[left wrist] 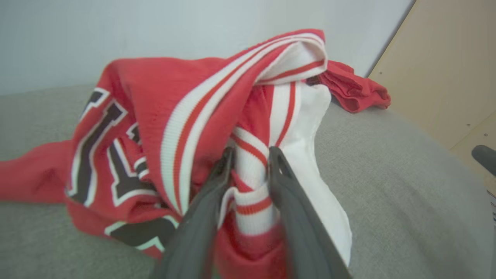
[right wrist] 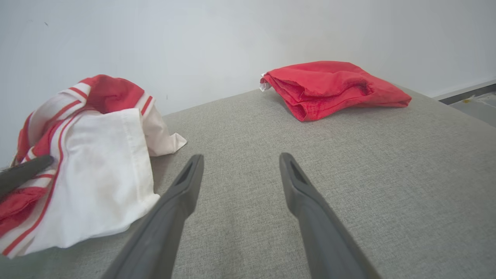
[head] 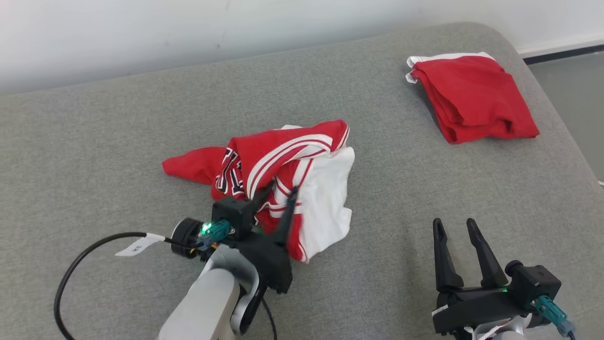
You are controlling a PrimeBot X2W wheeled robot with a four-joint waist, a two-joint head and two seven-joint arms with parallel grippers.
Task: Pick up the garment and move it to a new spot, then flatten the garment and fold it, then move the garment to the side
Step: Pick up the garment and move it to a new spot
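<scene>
The garment is a red jersey with white stripes, dark letters and a white lining, lying crumpled in a heap mid-surface. The left wrist view shows the garment close up, and the right wrist view has the garment at its left. My left gripper reaches into its near side. There my left gripper has its fingers partly apart, astride a striped band of cloth. My right gripper hovers open at the lower right, nothing between the fingers of my right gripper.
A folded red garment lies at the far right corner of the grey padded surface. A white wall runs behind. The surface drops off at the right to a floor. A black cable loops from my left wrist.
</scene>
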